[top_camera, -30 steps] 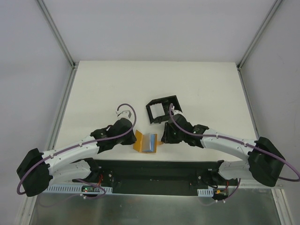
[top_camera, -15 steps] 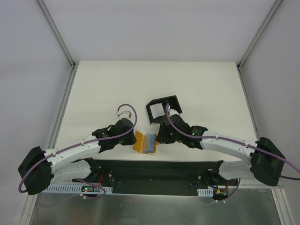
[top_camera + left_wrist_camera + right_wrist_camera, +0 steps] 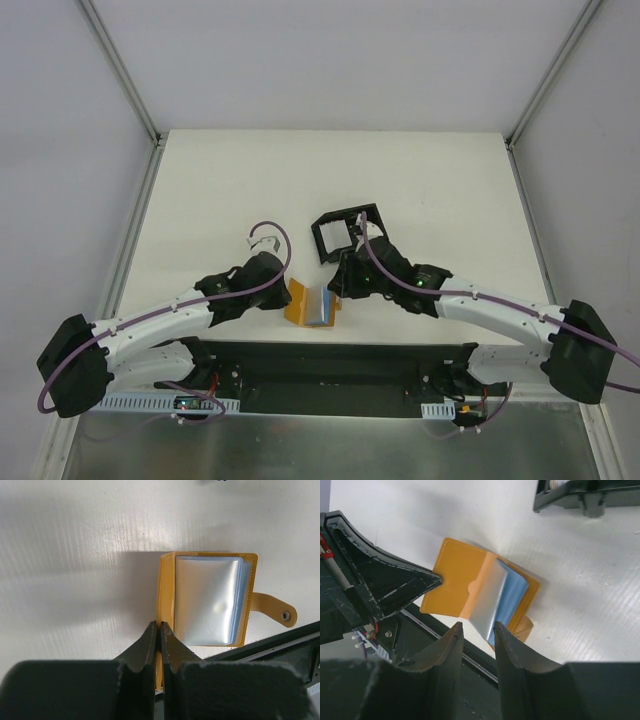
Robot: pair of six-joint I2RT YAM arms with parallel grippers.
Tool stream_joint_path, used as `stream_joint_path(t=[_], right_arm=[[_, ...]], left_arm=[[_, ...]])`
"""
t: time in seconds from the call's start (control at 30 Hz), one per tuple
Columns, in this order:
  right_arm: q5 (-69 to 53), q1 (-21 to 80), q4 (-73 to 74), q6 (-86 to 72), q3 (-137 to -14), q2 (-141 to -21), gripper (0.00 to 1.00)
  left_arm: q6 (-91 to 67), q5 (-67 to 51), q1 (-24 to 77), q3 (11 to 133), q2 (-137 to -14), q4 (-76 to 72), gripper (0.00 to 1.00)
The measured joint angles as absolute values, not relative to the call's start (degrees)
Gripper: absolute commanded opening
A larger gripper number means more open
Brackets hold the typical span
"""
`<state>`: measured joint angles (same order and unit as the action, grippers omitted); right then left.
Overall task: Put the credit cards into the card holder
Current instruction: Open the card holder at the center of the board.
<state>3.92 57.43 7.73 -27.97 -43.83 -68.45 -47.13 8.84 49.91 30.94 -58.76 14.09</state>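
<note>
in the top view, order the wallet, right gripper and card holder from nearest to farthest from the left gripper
1. wallet: pinched in the left gripper
2. right gripper: past the wallet's right side
3. card holder: farther back and right

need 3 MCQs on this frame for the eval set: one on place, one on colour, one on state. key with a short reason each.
1. In the top view, where does the card holder stand relative to the wallet?
A. Beyond it, farther from the arm bases
B. Under it
C. Left of the left arm

2. What colour is the wallet's cover?
A. Black
B. Green
C. Tan-orange

3. What state is the left gripper in?
A. Wide open above bare table
B. Shut on the wallet's cover edge
C. Shut on the card holder

Key:
1 A: the black box sits past the wallet, on the far side from the bases.
2 C: both wrist views show a tan-orange cover.
3 B: the left wrist view shows the fingers pressed together with the orange edge between them.
</note>
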Motion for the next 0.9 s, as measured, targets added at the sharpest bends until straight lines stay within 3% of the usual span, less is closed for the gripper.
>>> stream_joint_path(t=[0.33, 0.9], right_arm=[[-2.74, 57.63, 3.53, -31.31, -45.50, -81.45, 0.33], [-2.55, 57.63, 2.55, -35.40, -41.63, -83.09, 0.37]], left_arm=[[-47.13, 8.86, 49.91, 30.96, -58.87, 14.09, 0.00], [-47.59, 8.97, 49.91, 30.72, -58.67, 14.04, 0.00]])
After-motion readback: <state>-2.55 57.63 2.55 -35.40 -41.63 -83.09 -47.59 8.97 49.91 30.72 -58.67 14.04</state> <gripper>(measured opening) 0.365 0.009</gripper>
